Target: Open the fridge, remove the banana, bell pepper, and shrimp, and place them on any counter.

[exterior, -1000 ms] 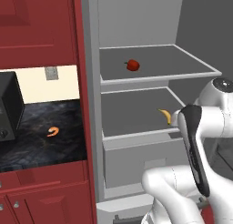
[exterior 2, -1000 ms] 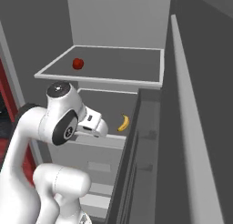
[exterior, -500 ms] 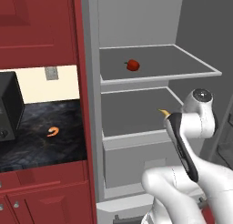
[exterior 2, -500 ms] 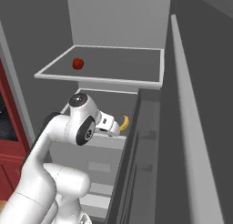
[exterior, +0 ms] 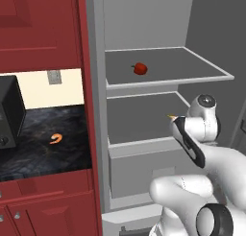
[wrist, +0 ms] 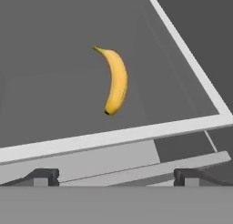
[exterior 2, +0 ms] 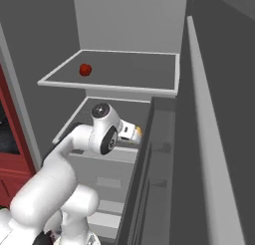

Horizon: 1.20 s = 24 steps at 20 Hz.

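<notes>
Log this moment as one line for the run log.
fridge open | shrimp on counter | bell pepper upper shelf | banana lower shelf, untouched | gripper open, facing banana

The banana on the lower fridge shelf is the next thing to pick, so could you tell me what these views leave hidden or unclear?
- Banana: in both base views the arm covers all but a yellow tip.
- Gripper: the hand view shows its fingertips; they stand wide apart, holding nothing.
- Microwave: cut off by the left base view's left edge.
- Shrimp: too small for detail.
</notes>
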### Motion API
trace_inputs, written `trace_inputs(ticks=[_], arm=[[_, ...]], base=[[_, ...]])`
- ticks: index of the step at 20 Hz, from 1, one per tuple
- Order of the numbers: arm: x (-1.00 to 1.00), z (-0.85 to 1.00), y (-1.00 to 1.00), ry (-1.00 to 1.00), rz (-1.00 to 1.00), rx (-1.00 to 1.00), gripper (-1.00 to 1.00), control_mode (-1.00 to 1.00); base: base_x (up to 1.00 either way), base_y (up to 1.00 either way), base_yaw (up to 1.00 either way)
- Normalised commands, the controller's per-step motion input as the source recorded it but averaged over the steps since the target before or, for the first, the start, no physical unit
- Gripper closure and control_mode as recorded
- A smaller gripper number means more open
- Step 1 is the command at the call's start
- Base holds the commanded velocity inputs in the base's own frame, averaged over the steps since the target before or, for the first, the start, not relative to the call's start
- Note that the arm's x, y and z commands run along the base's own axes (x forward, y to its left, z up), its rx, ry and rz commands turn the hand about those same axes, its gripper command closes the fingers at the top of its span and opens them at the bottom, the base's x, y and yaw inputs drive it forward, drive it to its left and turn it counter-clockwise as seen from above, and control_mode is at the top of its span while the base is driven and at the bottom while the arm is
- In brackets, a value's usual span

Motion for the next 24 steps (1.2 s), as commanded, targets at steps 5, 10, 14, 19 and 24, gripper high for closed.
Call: trace_inputs(ticks=[5, 10, 14, 19, 24], arm=[[0.73, -0.29, -0.18, 0.00, 0.00, 0.00, -1.00, -1.00], [0.53, -0.19, -0.09, 0.00, 0.00, 0.00, -1.00, -1.00], [0.33, -0.31, -0.26, 0.00, 0.00, 0.00, -1.00, -1.00], [0.39, -0.37, -0.06, 0.00, 0.00, 0.00, -1.00, -1.00], [0.31, -0.40, 0.00, 0.00, 0.00, 0.00, -1.00, -1.00]], base=[[0.00, 0.00, 0.00], [0.00, 0.00, 0.00], [0.00, 0.00, 0.00], [0.00, 0.00, 0.00], [0.00, 0.00, 0.00]])
